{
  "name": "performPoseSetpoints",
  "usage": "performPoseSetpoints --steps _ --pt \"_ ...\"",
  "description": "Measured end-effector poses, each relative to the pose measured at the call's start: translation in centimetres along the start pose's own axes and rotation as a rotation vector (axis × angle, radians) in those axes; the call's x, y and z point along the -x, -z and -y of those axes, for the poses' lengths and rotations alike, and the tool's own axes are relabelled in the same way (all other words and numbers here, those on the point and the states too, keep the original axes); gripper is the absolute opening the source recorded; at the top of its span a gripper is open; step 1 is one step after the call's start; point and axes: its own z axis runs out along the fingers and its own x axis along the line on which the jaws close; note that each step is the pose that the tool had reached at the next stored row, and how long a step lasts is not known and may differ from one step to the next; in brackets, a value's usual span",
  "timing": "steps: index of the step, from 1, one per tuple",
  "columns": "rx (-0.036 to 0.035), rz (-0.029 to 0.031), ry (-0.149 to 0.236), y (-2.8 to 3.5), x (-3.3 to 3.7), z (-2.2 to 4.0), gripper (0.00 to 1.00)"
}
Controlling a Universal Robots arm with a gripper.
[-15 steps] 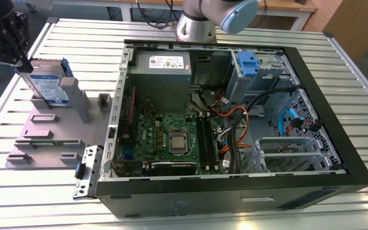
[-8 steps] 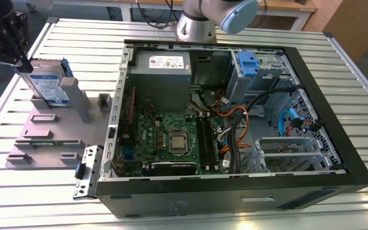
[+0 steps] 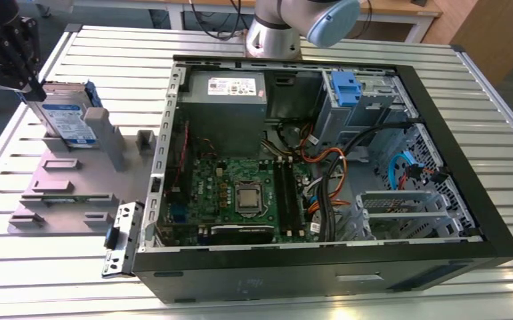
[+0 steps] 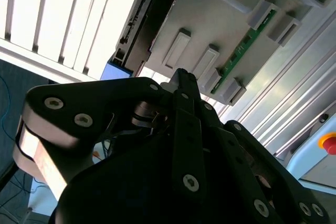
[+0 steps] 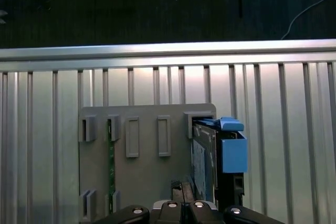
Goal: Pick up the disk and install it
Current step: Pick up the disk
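Observation:
The disk (image 3: 67, 119), a silver drive with a white-and-blue label in a blue carrier frame, stands on edge in a slot of the grey fixture plate (image 3: 61, 193) at the exterior view's left. My black gripper (image 3: 30, 92) hangs at its left upper corner, on the near side. In the first wrist view the gripper (image 5: 181, 188) has its fingertips pressed together beside the disk (image 5: 203, 161), not around it. The second wrist view shows the gripper (image 4: 181, 75) shut and empty, with the disk (image 4: 156, 17) beyond its tips.
An open computer case (image 3: 469, 167) takes up the middle of the slatted metal table (image 3: 114, 53), holding a grey power-supply box (image 3: 223, 100), a motherboard (image 3: 243, 197) and a blue bay clip (image 3: 345, 87). A green memory board (image 5: 111, 166) stands in the fixture. The arm's base (image 3: 279, 33) is behind the case.

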Motion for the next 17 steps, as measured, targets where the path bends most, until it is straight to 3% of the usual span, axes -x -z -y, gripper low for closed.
performPoseSetpoints --steps 17 --pt "0.0004 -0.0011 0.028 0.0 0.0 0.0 0.11"
